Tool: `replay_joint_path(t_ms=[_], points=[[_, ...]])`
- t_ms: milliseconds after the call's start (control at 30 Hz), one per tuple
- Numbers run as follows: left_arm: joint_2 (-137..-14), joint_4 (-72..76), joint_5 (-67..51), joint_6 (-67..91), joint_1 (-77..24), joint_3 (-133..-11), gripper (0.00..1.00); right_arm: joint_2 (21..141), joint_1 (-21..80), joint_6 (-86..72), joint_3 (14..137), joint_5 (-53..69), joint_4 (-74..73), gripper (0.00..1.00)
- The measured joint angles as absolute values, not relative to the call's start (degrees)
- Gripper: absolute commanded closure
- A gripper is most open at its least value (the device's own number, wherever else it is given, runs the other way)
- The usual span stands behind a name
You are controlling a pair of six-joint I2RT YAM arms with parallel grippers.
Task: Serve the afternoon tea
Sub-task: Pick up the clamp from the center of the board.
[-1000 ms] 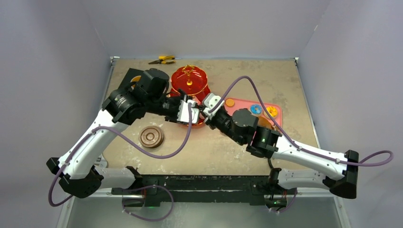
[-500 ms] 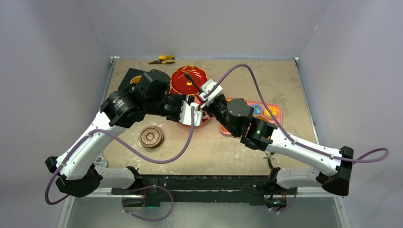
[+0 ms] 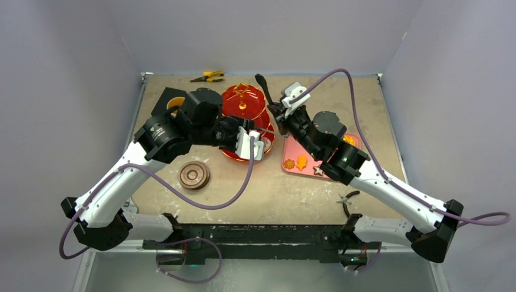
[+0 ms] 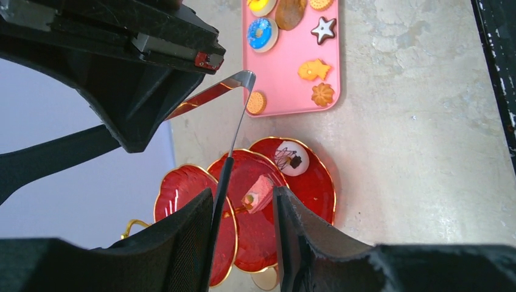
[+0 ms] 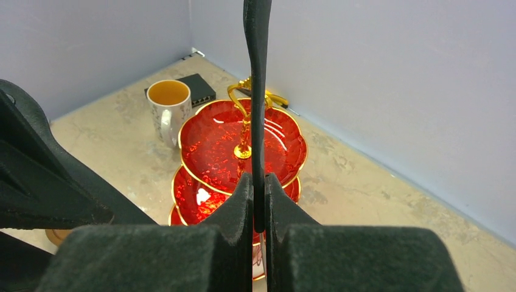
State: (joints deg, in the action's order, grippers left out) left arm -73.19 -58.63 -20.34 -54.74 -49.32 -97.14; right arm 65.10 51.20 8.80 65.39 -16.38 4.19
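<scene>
The red three-tier stand (image 3: 242, 104) with gold rims stands at the table's middle back. A white round pastry (image 4: 291, 158) lies on its bottom tier and a pink slice (image 4: 259, 193) on the tier above. My left gripper (image 3: 255, 145) hovers at the stand's front right, open; one arm of the black tongs (image 4: 222, 182) runs along its left finger. My right gripper (image 5: 258, 182) is shut on the other tong arm (image 5: 257, 73) to the right of the stand (image 5: 243, 137). The white mug of tea (image 5: 167, 103) stands left of the stand. A brown saucer (image 3: 195, 175) lies front left.
The pink tray (image 3: 328, 159) right of the stand holds several biscuits, among them a blue doughnut (image 4: 263, 33) and a star (image 4: 321, 29). Yellow pliers (image 3: 210, 76) lie at the back edge, a black box (image 5: 196, 88) behind the mug, and small pliers (image 3: 348, 198) front right.
My right arm has swung from the stand's front up and to the right with the tongs, uncovering the pink tray. My left gripper has shifted a little to the right.
</scene>
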Motion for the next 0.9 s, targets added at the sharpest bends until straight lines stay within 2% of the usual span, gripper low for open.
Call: replay_joint_path(t_ms=[300, 900], points=[[-73.06, -57.23, -19.94, -55.33, -50.15, -96.33, 1.00, 62.81, 49.36, 7.84, 65.23, -12.38, 0.84, 1.00], [-72.86, -55.90, -19.68, -55.70, -50.81, -94.78, 1.00, 60.84, 44.93, 2.26, 65.49, -12.16, -2.61, 1.00]])
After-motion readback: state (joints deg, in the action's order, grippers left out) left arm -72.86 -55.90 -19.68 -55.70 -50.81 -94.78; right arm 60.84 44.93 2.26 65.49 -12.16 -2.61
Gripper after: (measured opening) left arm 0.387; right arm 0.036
